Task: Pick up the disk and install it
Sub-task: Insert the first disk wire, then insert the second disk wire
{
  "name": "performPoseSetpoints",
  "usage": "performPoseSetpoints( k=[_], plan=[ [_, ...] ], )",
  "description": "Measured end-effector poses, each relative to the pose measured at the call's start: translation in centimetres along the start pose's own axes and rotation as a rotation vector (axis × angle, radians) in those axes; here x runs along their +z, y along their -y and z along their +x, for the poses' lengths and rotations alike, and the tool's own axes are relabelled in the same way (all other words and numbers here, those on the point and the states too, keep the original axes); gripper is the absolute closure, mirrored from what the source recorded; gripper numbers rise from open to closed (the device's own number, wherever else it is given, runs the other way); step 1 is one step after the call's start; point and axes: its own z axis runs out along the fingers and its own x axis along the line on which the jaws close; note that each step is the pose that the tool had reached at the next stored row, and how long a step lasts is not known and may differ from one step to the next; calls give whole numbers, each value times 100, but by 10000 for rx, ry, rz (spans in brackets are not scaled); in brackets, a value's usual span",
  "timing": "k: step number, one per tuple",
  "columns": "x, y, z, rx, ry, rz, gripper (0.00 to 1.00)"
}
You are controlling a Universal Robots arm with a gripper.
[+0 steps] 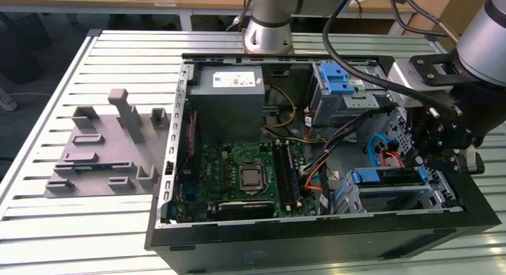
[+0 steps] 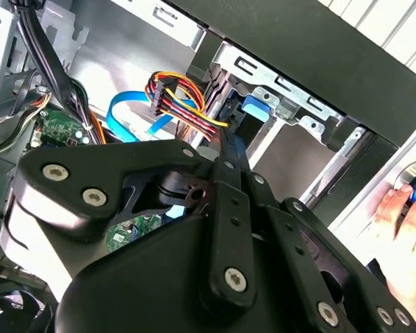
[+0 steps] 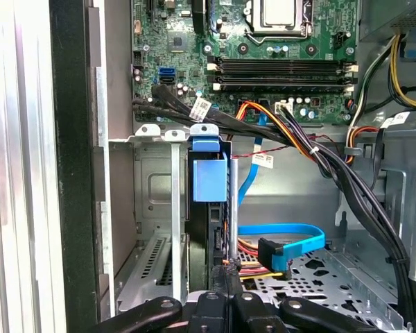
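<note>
Open black metal computer case [image 1: 316,239] on slatted metal table [image 1: 47,79]; flat grey plastic fixture [image 1: 103,147] beside case, toward exterior view's left. Green motherboard [image 1: 237,174] inside case. Blue-framed silver disk [image 1: 387,175] in drive bay, toward exterior view's right.

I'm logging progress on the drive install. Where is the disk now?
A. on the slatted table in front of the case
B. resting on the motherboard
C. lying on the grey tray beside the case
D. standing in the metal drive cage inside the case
D: in the first wrist view the disk stands on edge in the drive cage, with the gripper at its end.
</note>
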Motion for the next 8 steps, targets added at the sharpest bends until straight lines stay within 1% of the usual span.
performPoseSetpoints(
  k=[8],
  plan=[
    [-13, 1, 0, 0, -3, 0, 89]
  ],
)
